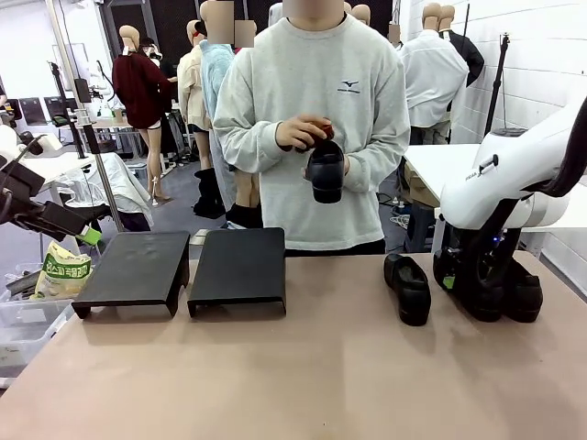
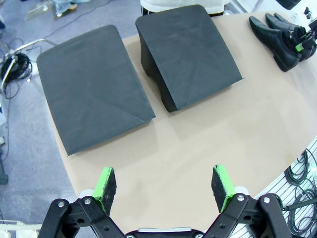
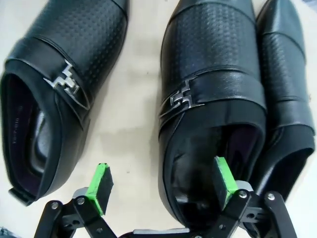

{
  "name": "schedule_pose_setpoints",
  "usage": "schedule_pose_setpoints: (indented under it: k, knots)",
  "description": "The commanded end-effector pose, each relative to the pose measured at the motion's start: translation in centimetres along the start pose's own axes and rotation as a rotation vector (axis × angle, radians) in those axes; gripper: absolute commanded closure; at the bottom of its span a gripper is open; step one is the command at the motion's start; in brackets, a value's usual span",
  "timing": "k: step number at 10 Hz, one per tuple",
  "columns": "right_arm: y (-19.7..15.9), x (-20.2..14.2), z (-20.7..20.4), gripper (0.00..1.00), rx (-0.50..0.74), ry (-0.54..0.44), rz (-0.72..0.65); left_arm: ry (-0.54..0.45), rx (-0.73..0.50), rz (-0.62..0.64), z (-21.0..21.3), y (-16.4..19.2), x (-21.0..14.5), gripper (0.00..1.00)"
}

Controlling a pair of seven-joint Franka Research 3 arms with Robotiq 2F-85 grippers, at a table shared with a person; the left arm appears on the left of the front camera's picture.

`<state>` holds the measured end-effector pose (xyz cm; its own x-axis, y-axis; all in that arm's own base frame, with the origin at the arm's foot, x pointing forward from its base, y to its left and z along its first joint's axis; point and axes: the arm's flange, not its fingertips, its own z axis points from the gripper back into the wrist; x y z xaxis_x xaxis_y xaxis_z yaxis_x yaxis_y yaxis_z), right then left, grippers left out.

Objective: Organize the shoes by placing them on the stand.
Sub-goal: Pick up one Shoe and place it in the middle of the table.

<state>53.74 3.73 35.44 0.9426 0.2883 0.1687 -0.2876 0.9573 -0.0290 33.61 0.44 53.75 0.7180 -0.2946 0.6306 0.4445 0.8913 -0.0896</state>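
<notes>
Green-padded fingers (image 3: 99, 182) of my right gripper (image 3: 161, 171) stand spread astride one side wall of a glossy perforated shoe (image 3: 213, 74); my left gripper (image 2: 163, 176) hangs released near matte stands (image 2: 94, 94).

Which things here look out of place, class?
Three black loafers lie on the table, beside the two stands, not on them. A fourth loafer is in the person's hands. Nothing looks damaged.

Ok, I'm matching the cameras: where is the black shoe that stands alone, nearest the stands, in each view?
Front: the lone shoe is right of centre on the table, left of the right gripper.
Left wrist: top right, the shoe closest to the stands.
Right wrist: left side, buckle showing, apart from the next shoe.
Shared landmark: the right gripper's green pads beside it.
</notes>
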Motion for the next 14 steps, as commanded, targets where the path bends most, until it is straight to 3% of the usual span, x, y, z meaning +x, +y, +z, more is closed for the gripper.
schedule_pose_setpoints:
  k: [1,3,4,9,14]
  knots:
    - [-0.3,1.1,-1.4,0.0,0.018,0.015,-0.004,-0.002,-0.007,-0.004,0.0,0.2,-0.1,0.0]
    - [-0.8,1.2,-2.4,0.0,0.013,0.023,-0.012,-0.002,-0.007,-0.004,0.0,0.2,-0.1,0.0]
    - [-0.8,1.1,-2.4,0.08,0.009,0.008,0.003,-0.002,-0.007,-0.004,0.0,0.2,-0.1,0.0]
    - [-1.2,1.2,-2.0,0.99,0.0,0.001,-0.011,-0.002,-0.007,-0.004,0.0,0.2,-0.1,0.0]
    - [-1.4,1.1,-1.7,1.0,-0.004,-0.004,-0.029,-0.002,-0.007,-0.004,0.0,0.2,-0.1,0.0]
